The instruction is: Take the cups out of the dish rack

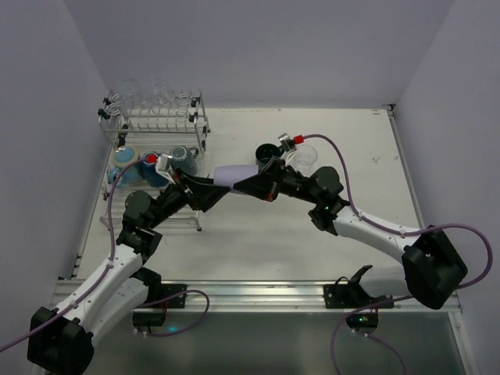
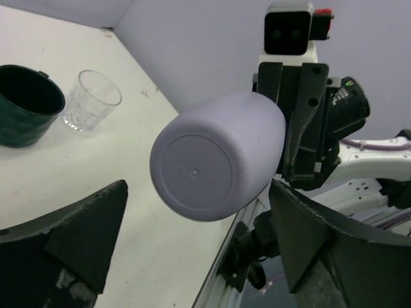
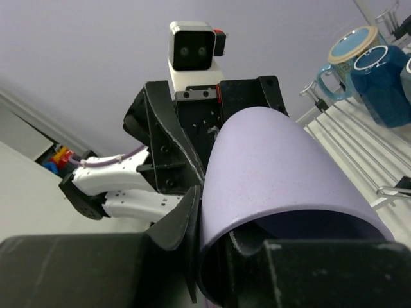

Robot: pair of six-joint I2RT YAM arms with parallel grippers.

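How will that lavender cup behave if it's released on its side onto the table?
Probably rolls: the lavender round cup shows no handle. Smooth wall might slip, since the right gripper pinches only its rim. Looks rigid.

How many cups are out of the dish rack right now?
3: a dark green mug and a clear glass stand on the table; a lavender cup is held in the air. More may be hidden.
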